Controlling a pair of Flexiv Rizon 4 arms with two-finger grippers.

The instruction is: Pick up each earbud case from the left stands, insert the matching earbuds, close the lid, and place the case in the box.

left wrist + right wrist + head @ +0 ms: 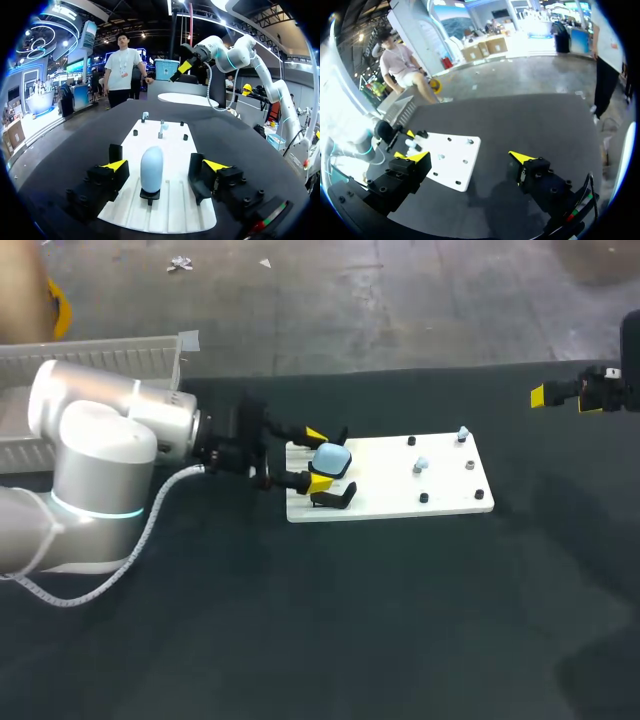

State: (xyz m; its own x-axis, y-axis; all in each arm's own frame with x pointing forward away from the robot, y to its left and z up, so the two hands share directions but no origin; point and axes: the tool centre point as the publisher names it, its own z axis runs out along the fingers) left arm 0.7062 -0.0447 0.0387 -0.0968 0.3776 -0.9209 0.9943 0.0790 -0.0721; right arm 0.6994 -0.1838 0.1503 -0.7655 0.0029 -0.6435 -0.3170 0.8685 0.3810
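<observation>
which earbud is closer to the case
The mid-board earbud; the corner earbud sits farther from the case, out at the board's corner.

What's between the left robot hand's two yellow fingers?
A pale blue, egg-shaped earbud case on its small black stand, untouched between the open left gripper; the left wrist view shows it.

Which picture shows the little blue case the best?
The left wrist view: the blue case stands upright, close up, between the open fingers without touching them. The head view shows it small, from above. In the right wrist view it is far off and tiny, but can be made out.
</observation>
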